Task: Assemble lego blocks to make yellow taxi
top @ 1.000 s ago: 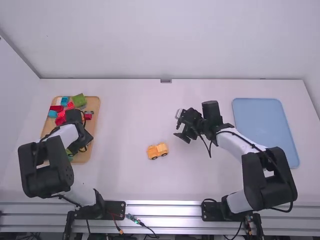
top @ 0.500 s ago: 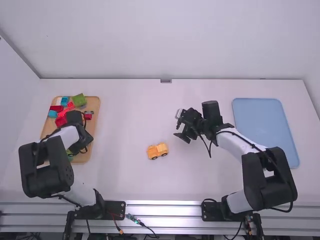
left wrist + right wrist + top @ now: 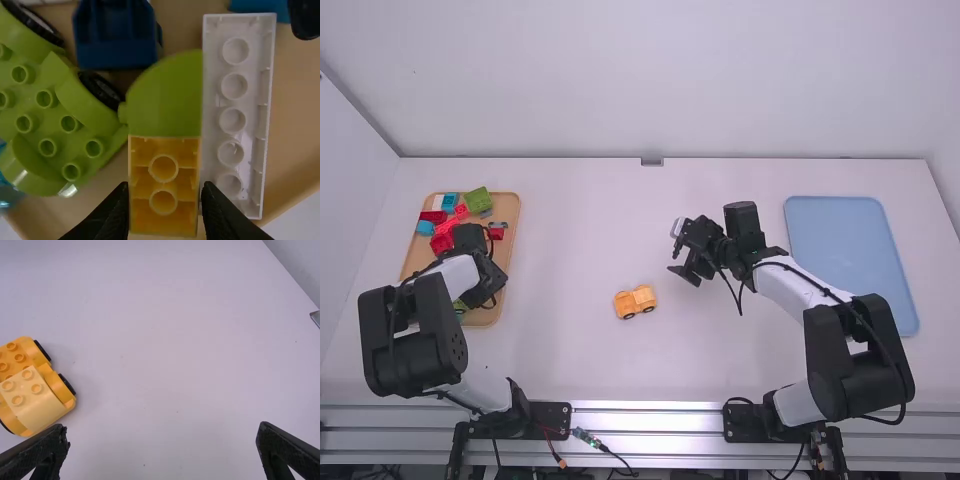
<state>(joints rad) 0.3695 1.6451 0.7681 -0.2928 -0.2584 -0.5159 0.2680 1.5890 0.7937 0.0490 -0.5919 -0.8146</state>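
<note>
In the high view, my left gripper (image 3: 488, 284) is low over the wooden tray (image 3: 510, 222). The left wrist view has an orange-yellow block (image 3: 164, 187) with its hollow underside up and my left gripper (image 3: 164, 202) closed on its two sides. A rounded green piece (image 3: 167, 102) and a long white block (image 3: 232, 115) adjoin it. On the mid-table stands an orange car base (image 3: 635, 301) with a paler yellow block (image 3: 37, 397) on one end. My right gripper (image 3: 686, 272) hangs above the table beyond the car; in its wrist view the gripper (image 3: 162, 432) is wide open, holding nothing.
Red blocks (image 3: 442, 240), a green block (image 3: 478, 200) and blue blocks (image 3: 424, 228) lie in the tray's far part. Beside the held block is a green wheeled base (image 3: 45, 117), with a dark blue piece (image 3: 115, 35) nearby. A blue tray (image 3: 850, 260) lies at the right.
My left gripper has shifted slightly within the wooden tray, a little away from the camera. The right arm and the orange car base have kept still.
</note>
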